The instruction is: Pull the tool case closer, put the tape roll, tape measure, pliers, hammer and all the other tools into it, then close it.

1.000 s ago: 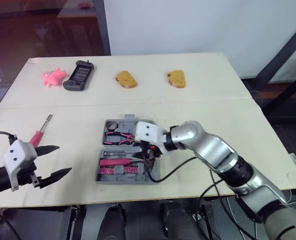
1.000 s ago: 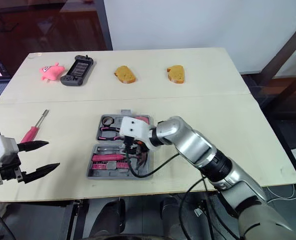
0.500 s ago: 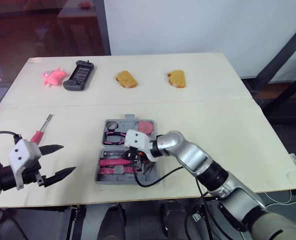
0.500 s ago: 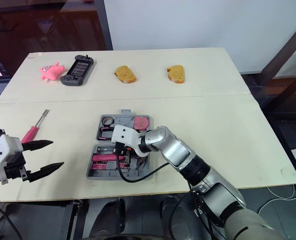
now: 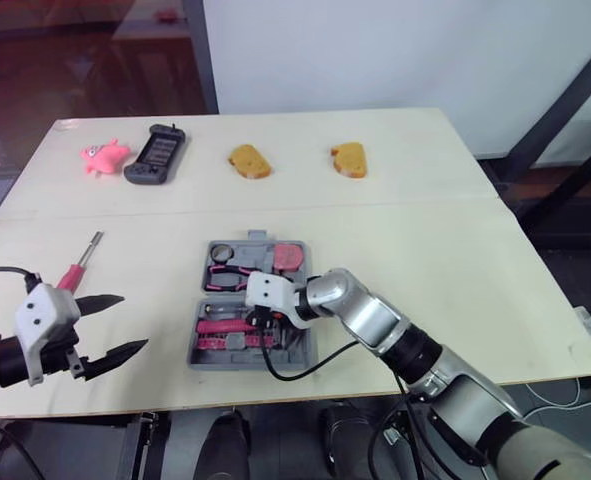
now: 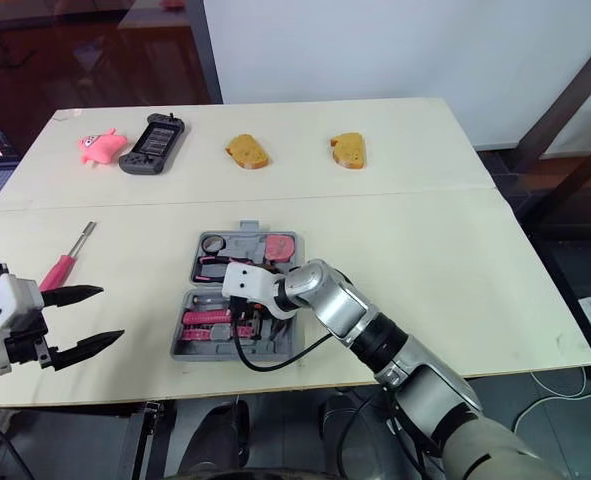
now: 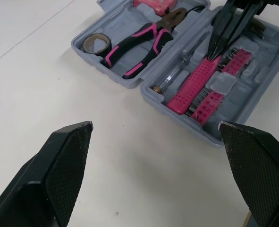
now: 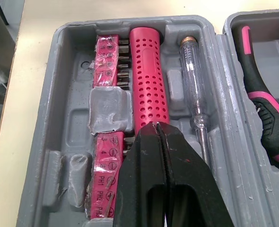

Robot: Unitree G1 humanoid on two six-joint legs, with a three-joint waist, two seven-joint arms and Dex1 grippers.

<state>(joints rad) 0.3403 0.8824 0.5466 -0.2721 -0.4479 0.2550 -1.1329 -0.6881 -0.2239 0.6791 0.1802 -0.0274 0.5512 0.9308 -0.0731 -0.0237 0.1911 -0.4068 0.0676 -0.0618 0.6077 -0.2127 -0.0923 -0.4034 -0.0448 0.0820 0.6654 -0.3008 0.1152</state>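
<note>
- Over the bench [image 5: 445, 250], head view: the tool case [image 5: 255, 248] lies open near the front edge. My right gripper [image 5: 263, 318] is down in its near half. My left gripper [image 5: 133, 322] hovers well apart, to the case's left, fingers spread wide and empty.
- Same view: a red-handled screwdriver [image 5: 80, 262] lies on the bench outside the case, just beyond the left gripper. The pink toy [image 5: 105, 155] and game controller [image 5: 155, 152] at the far edge aren't tools, so I skip them.
- Left wrist view: the case's far half holds the tape roll [image 7: 94, 44] and pliers [image 7: 146, 40], with a pink item behind them, likely the tape measure [image 6: 281, 244]. I can't pick out the hammer.
- Right wrist view: my fingers are closed tip to tip with nothing between them. The tips rest on the end of the pink perforated handle [image 8: 148, 80]. It lies between the bit strips [image 8: 108, 49] and the glass tester screwdriver [image 8: 193, 80].
- My read: this step is seating that handle in its slot.
  - Press straight down on its centreline.
  - Allow no sideways slide, since the glass tester sits just beside it and looks fragile.
  - Lift off vertically.
- Left to do: the loose screwdriver, best taken with the left gripper by its handle. Then check nothing sits proud before closing the lid.
</note>
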